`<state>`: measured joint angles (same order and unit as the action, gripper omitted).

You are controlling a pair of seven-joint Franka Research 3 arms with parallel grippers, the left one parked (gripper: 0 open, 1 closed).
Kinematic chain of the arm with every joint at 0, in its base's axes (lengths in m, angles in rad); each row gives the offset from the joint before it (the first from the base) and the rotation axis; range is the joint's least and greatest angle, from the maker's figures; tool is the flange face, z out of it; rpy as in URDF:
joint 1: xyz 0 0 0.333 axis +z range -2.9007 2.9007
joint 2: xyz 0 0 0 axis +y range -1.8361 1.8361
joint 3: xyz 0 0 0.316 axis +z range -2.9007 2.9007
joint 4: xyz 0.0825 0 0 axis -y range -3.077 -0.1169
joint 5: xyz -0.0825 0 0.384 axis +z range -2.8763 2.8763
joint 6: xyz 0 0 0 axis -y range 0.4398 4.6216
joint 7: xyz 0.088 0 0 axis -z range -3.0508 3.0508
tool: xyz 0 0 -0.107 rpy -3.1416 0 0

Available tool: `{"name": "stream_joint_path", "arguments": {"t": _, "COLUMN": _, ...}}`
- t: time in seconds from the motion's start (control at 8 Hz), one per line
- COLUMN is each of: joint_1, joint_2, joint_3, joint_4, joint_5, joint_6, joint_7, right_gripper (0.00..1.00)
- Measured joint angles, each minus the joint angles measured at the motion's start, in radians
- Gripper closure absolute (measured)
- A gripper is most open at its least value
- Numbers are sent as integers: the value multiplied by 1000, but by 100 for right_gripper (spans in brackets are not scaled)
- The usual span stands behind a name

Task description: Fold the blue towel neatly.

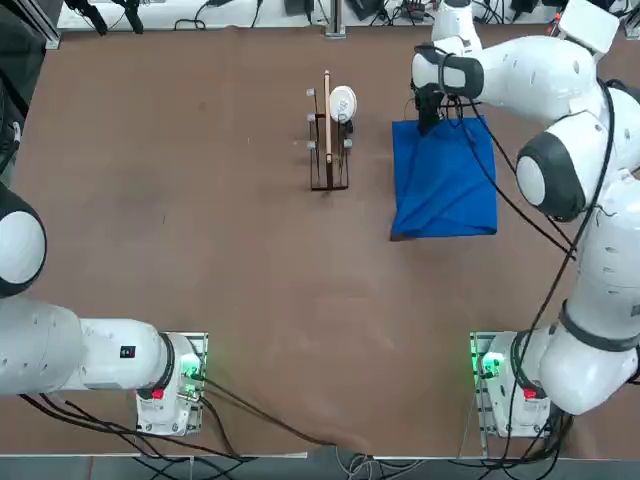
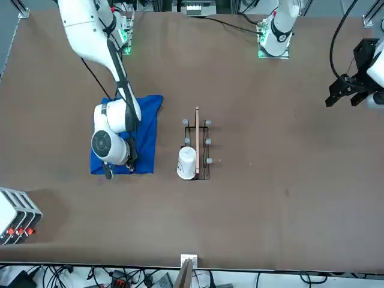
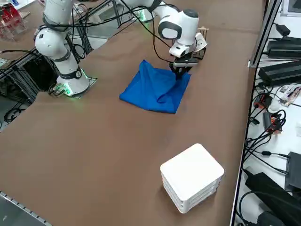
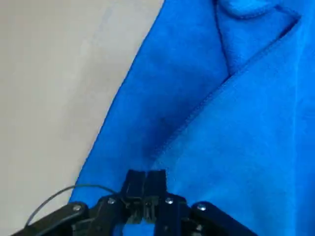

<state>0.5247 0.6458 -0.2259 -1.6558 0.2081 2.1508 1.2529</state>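
The blue towel (image 1: pixel 445 185) (image 2: pixel 144 129) (image 3: pixel 153 89) lies on the brown table in the far right part, folded over with a few wrinkles. A hemmed edge of its upper layer (image 4: pixel 221 123) runs diagonally down to the fingertips. My right gripper (image 1: pixel 430 118) (image 2: pixel 119 171) (image 3: pixel 180 74) (image 4: pixel 146 173) is low at the towel's far left corner. Its fingers are pressed together and shut on the cloth's edge. The wrist and arm leave that corner in sight in the top view.
A dark wire rack (image 1: pixel 328 135) (image 2: pixel 198 144) holding a wooden stick stands just left of the towel, with a white cup (image 1: pixel 342 102) (image 2: pixel 188 163) lying against it. A white stacked box (image 3: pixel 192 176) sits near the table's right edge.
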Motion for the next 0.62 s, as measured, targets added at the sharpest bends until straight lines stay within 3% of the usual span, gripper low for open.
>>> {"name": "stream_joint_path", "arguments": {"t": 0.62, "joint_1": 24, "joint_2": -24, "joint_3": 2, "joint_4": 71, "joint_5": -2, "joint_6": -11, "joint_7": -75, "right_gripper": 98}}
